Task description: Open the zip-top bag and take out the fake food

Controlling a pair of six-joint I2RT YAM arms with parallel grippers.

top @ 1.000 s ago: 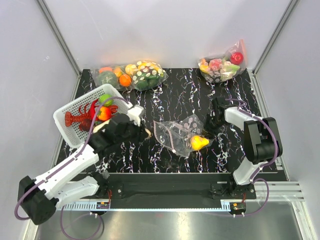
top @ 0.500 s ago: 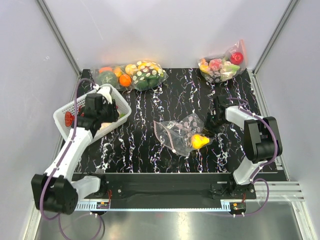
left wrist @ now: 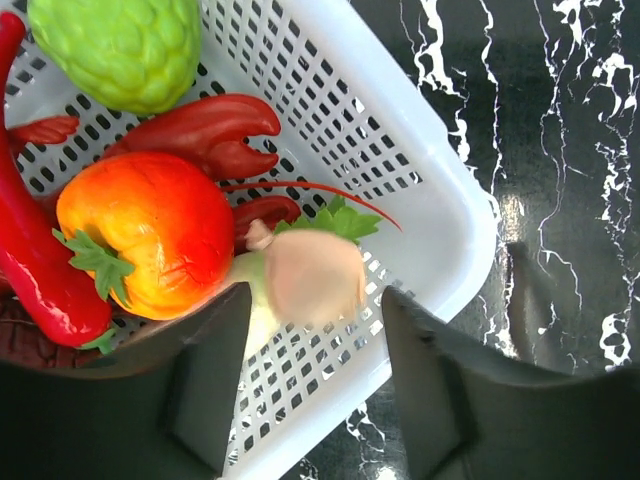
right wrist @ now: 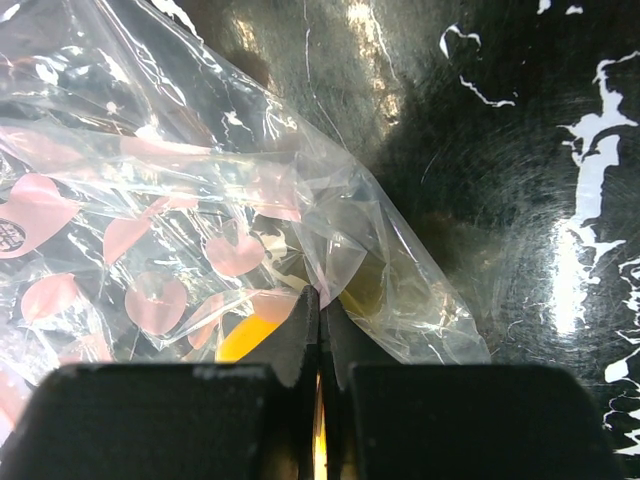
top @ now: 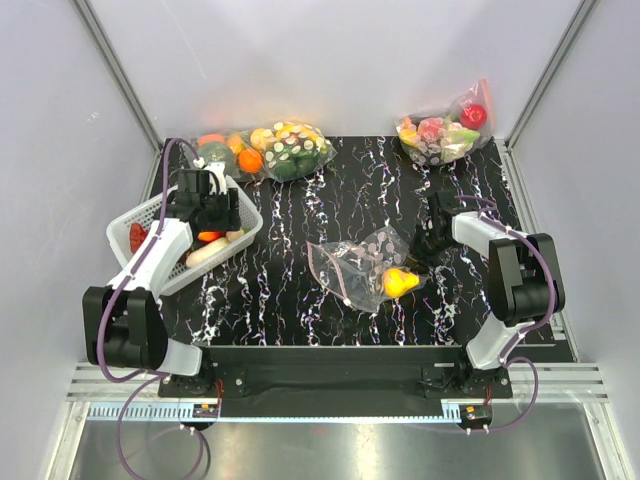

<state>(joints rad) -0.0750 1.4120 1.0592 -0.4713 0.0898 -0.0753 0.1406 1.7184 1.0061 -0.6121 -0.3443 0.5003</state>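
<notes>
The zip-top bag [top: 362,262] lies mid-table, clear with pale dots, its reddish zip strip on the left edge. A yellow lemon-like fruit [top: 398,283] sits inside it. My right gripper [top: 426,243] is shut on a fold of the bag's [right wrist: 150,200] right edge, right gripper [right wrist: 320,318] jaws pressed together, the yellow fruit [right wrist: 245,340] just beyond. My left gripper [left wrist: 315,400] hangs open over the white basket [left wrist: 440,200]. A tan piece [left wrist: 305,275] with green leaves, blurred, lies just past the fingertips. A green fruit [left wrist: 115,45] rests in the basket.
The basket [top: 135,264] at the left also holds a red lobster [left wrist: 200,130], an orange-red tomato [left wrist: 145,230] and a long red piece [left wrist: 35,260]. Two other dotted bags of food stand at the back left [top: 275,148] and the back right [top: 445,130]. Walls close in on three sides.
My left arm has swung from mid-table to above the basket and its jaws have opened, letting go of the tan piece. The right gripper has kept its pinch on the bag.
</notes>
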